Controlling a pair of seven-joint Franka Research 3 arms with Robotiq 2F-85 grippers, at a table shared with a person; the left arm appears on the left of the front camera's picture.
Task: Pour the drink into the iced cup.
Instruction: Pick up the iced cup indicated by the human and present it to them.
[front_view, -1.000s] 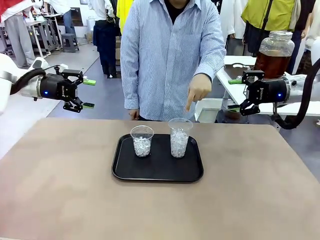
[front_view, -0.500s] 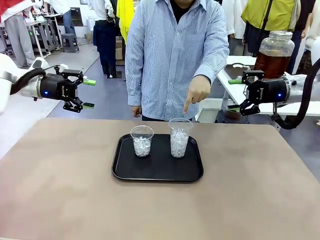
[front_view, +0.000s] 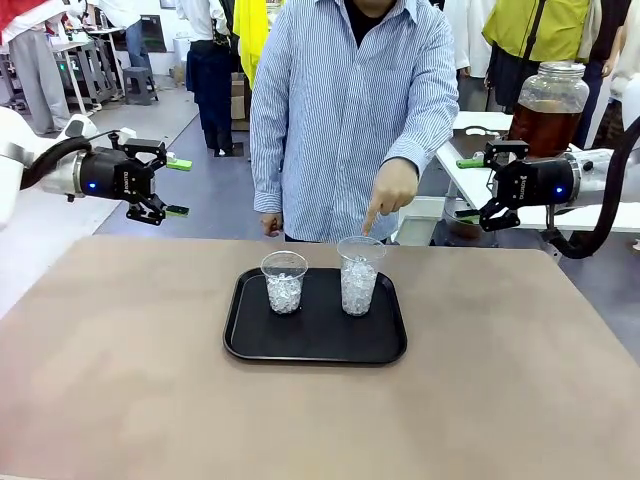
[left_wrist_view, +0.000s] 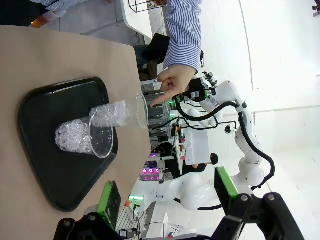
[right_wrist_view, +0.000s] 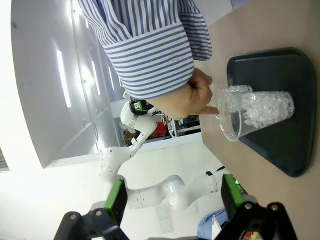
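Observation:
Two clear plastic cups holding ice stand on a black tray (front_view: 315, 350): a shorter cup (front_view: 284, 282) on the left and a taller cup (front_view: 359, 275) on the right. A person's hand (front_view: 392, 188) points a finger down at the taller cup's rim. The drink (front_view: 548, 118), amber-brown, fills a large lidded glass jar on a white side table at the back right. My left gripper (front_view: 171, 187) hovers open off the table's far left corner. Just in front of the jar, my right gripper (front_view: 467, 190) hangs open. Both cups (left_wrist_view: 107, 125) and the pointing hand (right_wrist_view: 187, 100) appear in the wrist views.
The brown table (front_view: 120, 380) lies bare around the tray. The person in a striped shirt (front_view: 345, 110) stands at the far edge behind the cups. The white side table (front_view: 470, 170) sits beyond the right corner. Other people stand farther off.
The person has shifted slightly to the right and lowered the pointing finger closer to the taller cup's rim. Both arms have stayed still.

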